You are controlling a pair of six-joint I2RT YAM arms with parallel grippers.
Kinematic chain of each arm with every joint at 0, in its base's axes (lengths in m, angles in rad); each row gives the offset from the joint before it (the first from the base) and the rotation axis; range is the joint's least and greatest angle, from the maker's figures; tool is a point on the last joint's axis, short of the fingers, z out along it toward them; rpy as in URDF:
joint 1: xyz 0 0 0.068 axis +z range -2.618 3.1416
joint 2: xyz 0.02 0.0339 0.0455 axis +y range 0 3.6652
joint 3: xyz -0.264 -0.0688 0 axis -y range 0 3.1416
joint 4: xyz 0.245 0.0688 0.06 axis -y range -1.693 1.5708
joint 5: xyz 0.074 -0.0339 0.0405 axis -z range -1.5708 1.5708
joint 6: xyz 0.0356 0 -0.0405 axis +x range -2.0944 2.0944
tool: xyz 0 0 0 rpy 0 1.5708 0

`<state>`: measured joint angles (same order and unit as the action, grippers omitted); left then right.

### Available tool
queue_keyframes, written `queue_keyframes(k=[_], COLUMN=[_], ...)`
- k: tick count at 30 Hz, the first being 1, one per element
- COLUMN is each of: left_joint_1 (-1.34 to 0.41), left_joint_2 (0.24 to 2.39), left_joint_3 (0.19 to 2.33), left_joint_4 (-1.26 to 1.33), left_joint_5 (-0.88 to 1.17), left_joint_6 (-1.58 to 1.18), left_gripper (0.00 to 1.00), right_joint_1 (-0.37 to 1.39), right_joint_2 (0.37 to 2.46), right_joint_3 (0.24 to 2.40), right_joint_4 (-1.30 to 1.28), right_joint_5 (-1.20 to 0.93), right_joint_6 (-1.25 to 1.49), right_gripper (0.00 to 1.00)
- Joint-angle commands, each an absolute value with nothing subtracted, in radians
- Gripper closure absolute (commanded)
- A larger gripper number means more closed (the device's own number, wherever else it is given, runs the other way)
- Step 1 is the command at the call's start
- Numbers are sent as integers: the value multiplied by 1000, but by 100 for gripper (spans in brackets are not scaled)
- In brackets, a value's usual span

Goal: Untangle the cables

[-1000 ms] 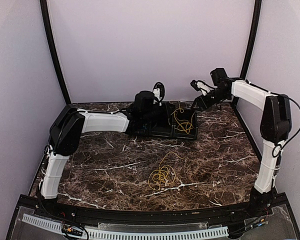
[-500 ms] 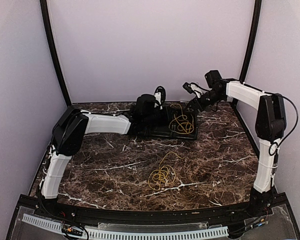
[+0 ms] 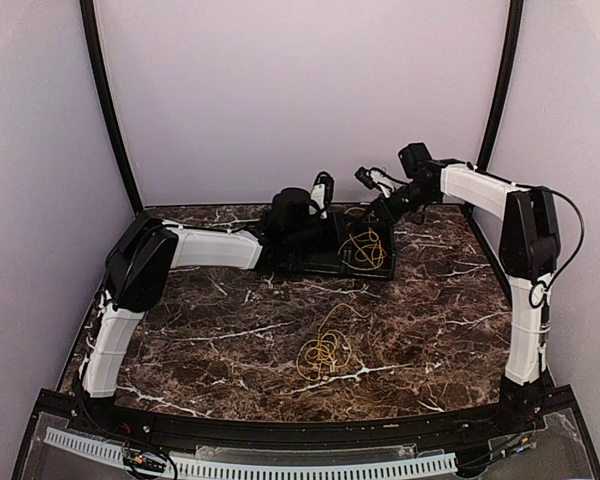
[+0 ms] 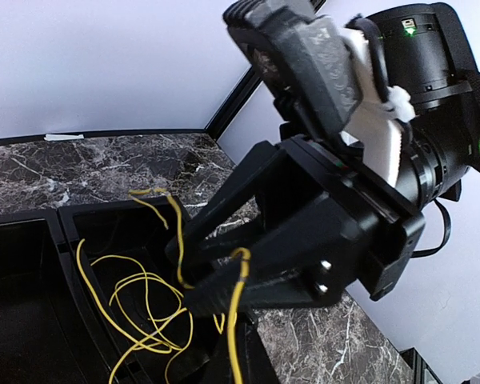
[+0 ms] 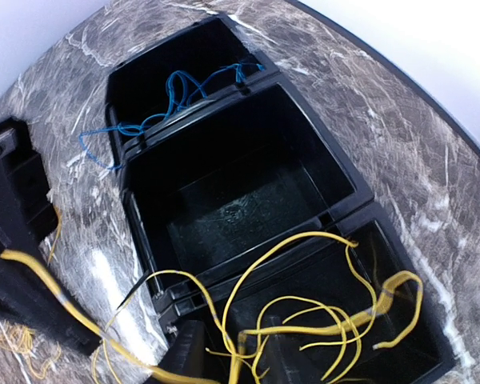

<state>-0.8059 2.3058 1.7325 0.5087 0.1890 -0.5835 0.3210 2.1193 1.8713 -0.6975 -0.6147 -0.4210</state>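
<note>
left gripper (image 3: 318, 192): state cannot be told | blue cable (image 5: 164, 100): held in tray's (image 5: 326, 142) end compartment | yellow tangle (image 3: 325, 352): left unsorted on surface (image 3: 210, 320) | yellow cable (image 5: 320, 320): laid in opposite end compartment | right gripper (image 4: 184, 276): spread, that cable draped across it | progress judged about halfway

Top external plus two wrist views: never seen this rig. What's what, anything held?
Two robot arms stand at a marbled table. The top view looks down from behind: left arm and right arm both reach to a black tray. The other pictures come from cameras on their wrists. The tray has a blue cable in one end compartment, yellow cables in the other, nothing in the middle. A loose yellow bundle lies on the table. The right gripper is open, a yellow strand between its fingers; the left gripper I cannot judge.
</note>
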Motion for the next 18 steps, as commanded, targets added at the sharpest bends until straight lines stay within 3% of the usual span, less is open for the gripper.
queue_keyframes(k=[1,2,3,6,11,18], left_joint_1=[-807,-807,-808,-808,-807,-807], left_joint_2=[2298,2298,2298,2288,2154,1901], left_joint_3=[1734,1735,1736,1745,1603,1302], left_joint_4=[545,544,537,493,461,475], left_joint_5=[217,218,220,216,127,104], left_joint_6=[-587,-587,-586,-559,-492,-402], left_gripper=[100,100,100,74,45,37], right_joint_1=[321,321,321,310,278,276], right_joint_2=[2151,2151,2152,2157,2160,2122], right_joint_3=[1897,1896,1893,1896,1905,1831], right_joint_4=[-667,-661,-648,-626,-607,-536], right_joint_5=[-611,-601,-586,-544,-452,-297], right_joint_6=[-388,-382,-372,-352,-341,-358], right_gripper=[85,98,100,100,100,100])
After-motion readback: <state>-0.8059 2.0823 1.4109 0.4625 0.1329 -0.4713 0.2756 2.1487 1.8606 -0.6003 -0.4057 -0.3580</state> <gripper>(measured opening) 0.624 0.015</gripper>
